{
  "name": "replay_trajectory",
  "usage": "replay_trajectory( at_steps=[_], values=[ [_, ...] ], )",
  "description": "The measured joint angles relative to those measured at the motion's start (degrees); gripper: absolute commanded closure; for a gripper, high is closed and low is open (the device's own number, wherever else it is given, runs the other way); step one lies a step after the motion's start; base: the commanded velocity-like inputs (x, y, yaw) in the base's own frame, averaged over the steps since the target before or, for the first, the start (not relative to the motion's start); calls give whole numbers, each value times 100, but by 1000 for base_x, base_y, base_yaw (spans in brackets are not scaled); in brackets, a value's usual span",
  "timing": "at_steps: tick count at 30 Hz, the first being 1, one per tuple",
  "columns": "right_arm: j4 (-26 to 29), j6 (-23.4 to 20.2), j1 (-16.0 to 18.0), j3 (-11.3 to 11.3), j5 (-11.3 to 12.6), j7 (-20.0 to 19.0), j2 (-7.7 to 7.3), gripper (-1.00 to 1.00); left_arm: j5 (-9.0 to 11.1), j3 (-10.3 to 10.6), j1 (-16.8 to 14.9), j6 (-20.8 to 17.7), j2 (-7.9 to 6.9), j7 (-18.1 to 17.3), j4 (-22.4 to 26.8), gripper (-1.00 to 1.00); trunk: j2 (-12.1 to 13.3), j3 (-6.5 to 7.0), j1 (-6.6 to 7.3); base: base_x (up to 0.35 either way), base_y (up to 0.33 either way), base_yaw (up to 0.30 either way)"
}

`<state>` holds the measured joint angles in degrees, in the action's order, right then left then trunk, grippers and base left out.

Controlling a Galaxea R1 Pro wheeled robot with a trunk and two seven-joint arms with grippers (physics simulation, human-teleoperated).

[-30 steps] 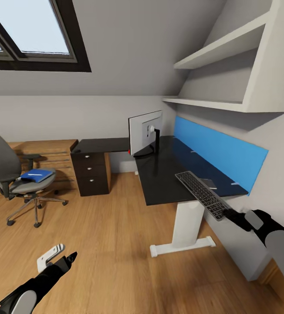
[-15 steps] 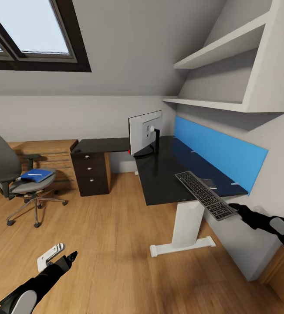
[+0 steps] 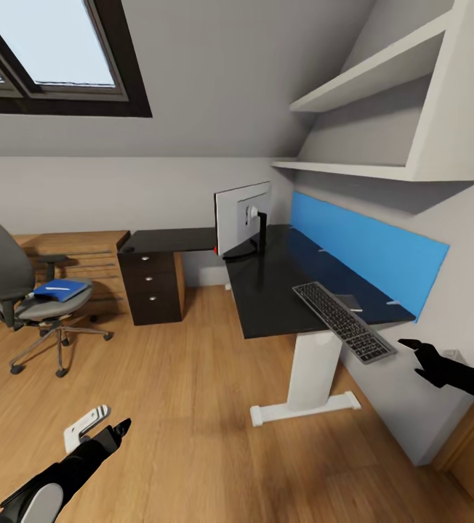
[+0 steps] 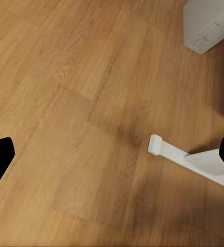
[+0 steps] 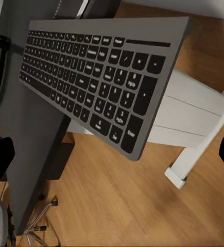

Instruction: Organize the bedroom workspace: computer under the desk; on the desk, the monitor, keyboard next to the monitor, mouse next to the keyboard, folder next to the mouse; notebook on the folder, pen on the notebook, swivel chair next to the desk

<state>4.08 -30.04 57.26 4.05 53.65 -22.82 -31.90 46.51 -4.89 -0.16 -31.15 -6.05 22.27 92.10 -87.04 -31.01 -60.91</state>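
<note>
Nearest, my right gripper (image 3: 411, 347) stands apart and empty just off the keyboard (image 3: 342, 321), which overhangs the near edge of the black desk (image 3: 266, 290): I judge it light, stiff and slick, best pinched at its short end; monitor (image 3: 241, 218) beyond.

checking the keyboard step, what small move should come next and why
Probably bring the right tool back to the keyboard and nudge it further onto the desk. The tool is open and clear of it, and the keyboard's near end overhangs the desk edge, far from the monitor.
</note>
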Motion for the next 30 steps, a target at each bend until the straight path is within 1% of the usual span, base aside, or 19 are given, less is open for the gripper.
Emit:
replay_trajectory(
  at_steps=[5,10,13,14,17,18,20,23,25,26,28,30],
  values=[
    [-10,-37,0,3,82,0,-16,-100,-7,36,0,0,0,6,0,-100,-201,-90,-110,0,0,0],
    [-12,-71,0,12,213,76,-22,-100,-8,53,0,0,0,18,0,-100,-401,-180,-220,0,0,0],
    [-13,-63,0,107,413,69,-9,-100,-9,82,0,0,0,23,0,-100,-522,-233,-286,0,0,0],
    [-16,-55,0,187,603,50,0,-100,-8,106,0,0,0,25,0,-100,-562,-251,-308,0,0,0],
    [-17,-56,0,264,967,17,5,-100,-9,130,0,0,0,26,0,-100,-682,-305,-374,0,0,0],
    [-17,-69,0,296,1182,-9,6,-100,-9,139,0,0,0,26,0,-100,-722,-323,-395,0,0,0],
    [-20,-82,-2,318,1388,-53,8,-100,-9,146,0,4,0,27,0,-100,-802,-359,-439,0,0,0],
    [-25,-93,-7,334,1532,-92,8,-100,-10,151,0,7,0,27,0,-100,-923,-413,-505,0,0,0],
    [-32,-97,-8,338,1574,-130,9,-100,-10,152,0,7,0,27,0,-100,-1003,-449,-549,0,0,0],
    [-106,-105,-9,342,1614,-311,9,-100,-10,153,0,7,0,27,0,-100,-1043,-467,-571,0,0,0],
    [-202,-107,-9,344,1627,-527,5,-100,-9,162,0,8,2,32,-4,-100,-1123,-503,-615,0,0,0],
    [-247,-108,-9,346,1631,-664,2,-100,-9,201,0,8,4,33,-9,-100,-1204,-539,-659,0,0,0]
  ],
)
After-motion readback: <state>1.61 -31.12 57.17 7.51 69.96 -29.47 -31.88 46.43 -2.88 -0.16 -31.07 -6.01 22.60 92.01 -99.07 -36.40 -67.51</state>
